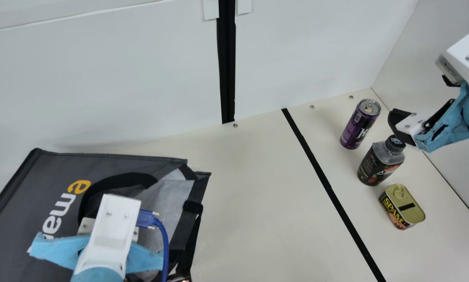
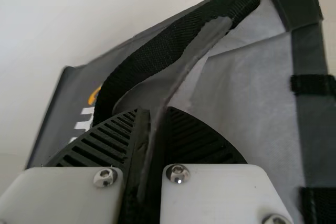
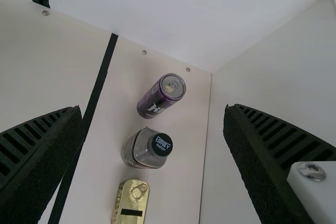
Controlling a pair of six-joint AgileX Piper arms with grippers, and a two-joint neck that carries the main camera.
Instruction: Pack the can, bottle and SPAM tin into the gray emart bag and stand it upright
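At lower left, your left pincer [image 2: 154,109] pinches the soft gray emart bag [image 1: 27,196] by its edge, likely to keep it open. At right, your right pincer [image 3: 153,107] is spread wide, maybe to grab the purple metal can [image 1: 354,131], black-capped plastic bottle [image 1: 375,166] or gold-topped SPAM tin [image 1: 412,213] there.

Our cream table [image 1: 254,211], with a bag [image 1: 29,196] and three goods
Right of the black strip [image 1: 331,192], we see a can [image 1: 354,129] and a bottle [image 1: 375,164] upright, then a tin [image 1: 412,213], lid up, in a row, all apart; left of it, our gray bag lies with its mouth towards the strip.
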